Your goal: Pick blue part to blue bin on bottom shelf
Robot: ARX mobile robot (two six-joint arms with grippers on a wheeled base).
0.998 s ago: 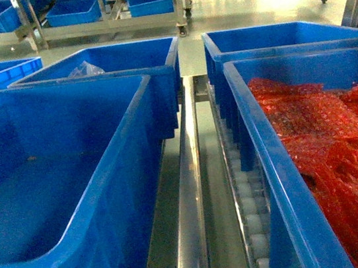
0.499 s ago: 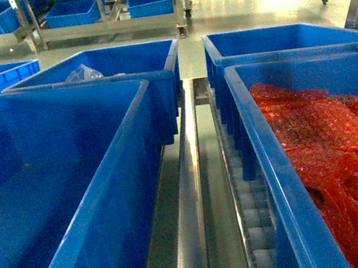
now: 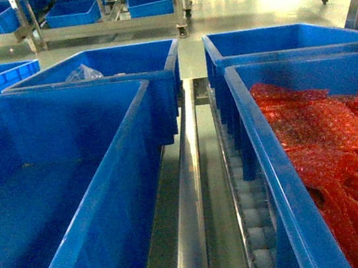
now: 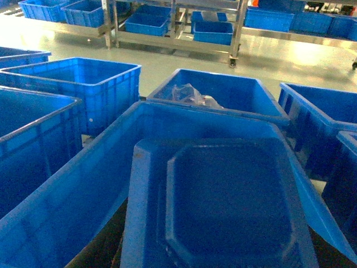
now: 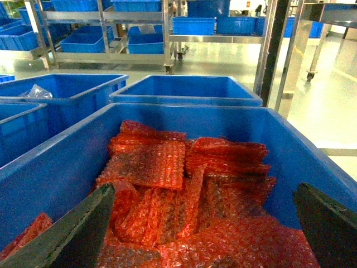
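While the blue part (image 4: 223, 206) fills the lower middle of the left wrist view, it hangs just above the big blue bin (image 3: 60, 190) on the left side of the head view. It is a flat blue tray shape with cut corners, and it seems to be carried by the left gripper, but the fingers are hidden, so I cannot tell how the hand is set. That bin looks empty inside. The right gripper (image 5: 195, 234) is wide open, with its two dark fingers (image 5: 72, 229) at the bottom corners of its view, over the bin of red bubble wrap (image 5: 184, 190). Between the two bins run the steel rail (image 3: 190, 192) and white rollers (image 3: 254, 217) of the bottom shelf. I think the putting-down step is on now. Next the left arm needs to lower the part into the bin and let go gently.
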